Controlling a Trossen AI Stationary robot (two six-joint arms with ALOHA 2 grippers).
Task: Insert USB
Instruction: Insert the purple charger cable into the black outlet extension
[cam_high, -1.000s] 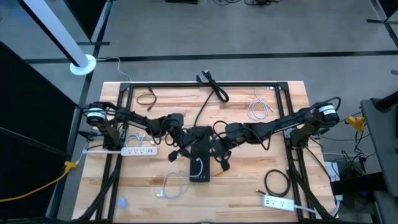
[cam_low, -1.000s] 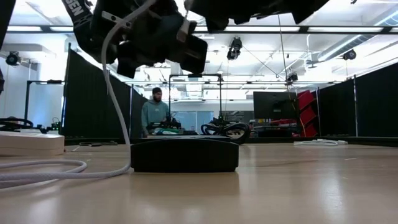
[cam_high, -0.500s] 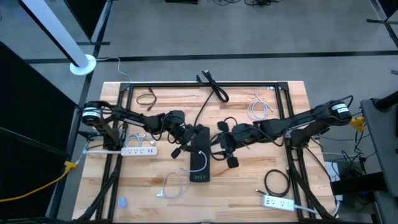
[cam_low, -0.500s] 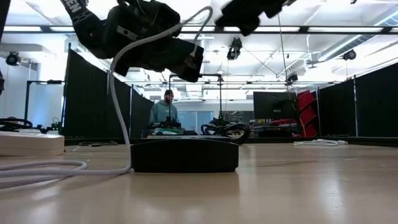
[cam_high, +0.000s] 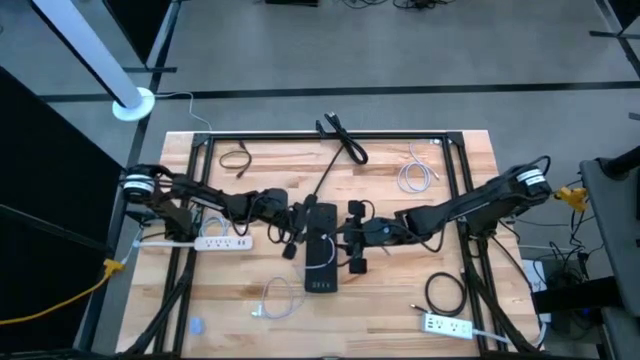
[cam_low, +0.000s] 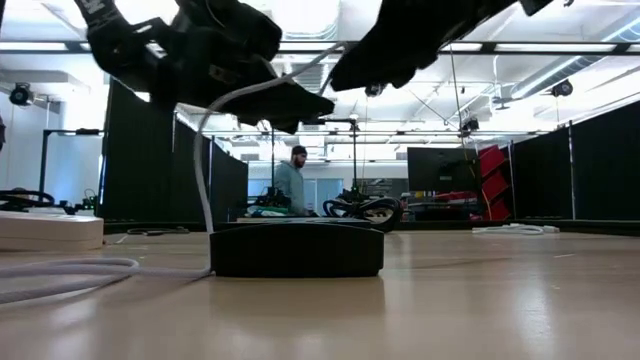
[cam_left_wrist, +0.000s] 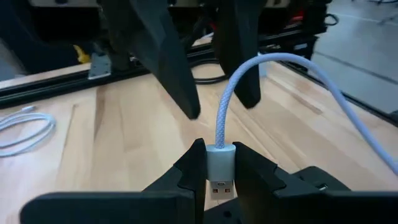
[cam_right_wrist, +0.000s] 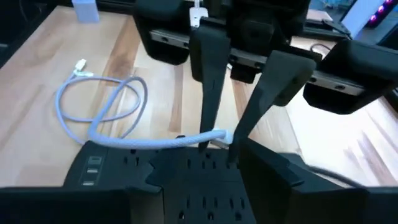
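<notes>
High view — left end effector (cam_high: 293, 222): sits at the left edge of the hub (cam_high: 320, 250), near its far end; from this view I cannot tell what it grips.
High view — right end effector (cam_high: 352, 238): just beside the hub's right edge, facing the left one across it, probably there to steady the hub or wait its turn.
High view — hub: a long black slab lying flat mid-tabletop (cam_high: 400, 300), a pale cable curled on top.
High view — tabletop: light wood planks with a black frame; a white power strip (cam_high: 222, 242) lies well to the left.

Low view — hub (cam_low: 297, 249): low, matte black, rounded corners, flat on the wood.
Low view — cable (cam_low: 204, 170): white, braided, drops from the dark arms overhead to the tabletop beside the hub.
Low view — room: a person (cam_low: 292, 185) stands far behind.

Left wrist view — plug (cam_left_wrist: 219, 170): metal USB-A shell in a pale sleeve, pinched from both sides between the left fingers (cam_left_wrist: 192, 167), which are closed on it; its open end points down, judged ready for a port.
Left wrist view — cable (cam_left_wrist: 261, 74): woven, arches up and away so it stays clear of the tip.

Right wrist view — right fingers (cam_right_wrist: 211, 74): spread apart, holding nothing.
Right wrist view — hub (cam_right_wrist: 186, 163): black face with rows of small slots.
Right wrist view — cable (cam_right_wrist: 106, 115): a loose loop on the wood.
</notes>
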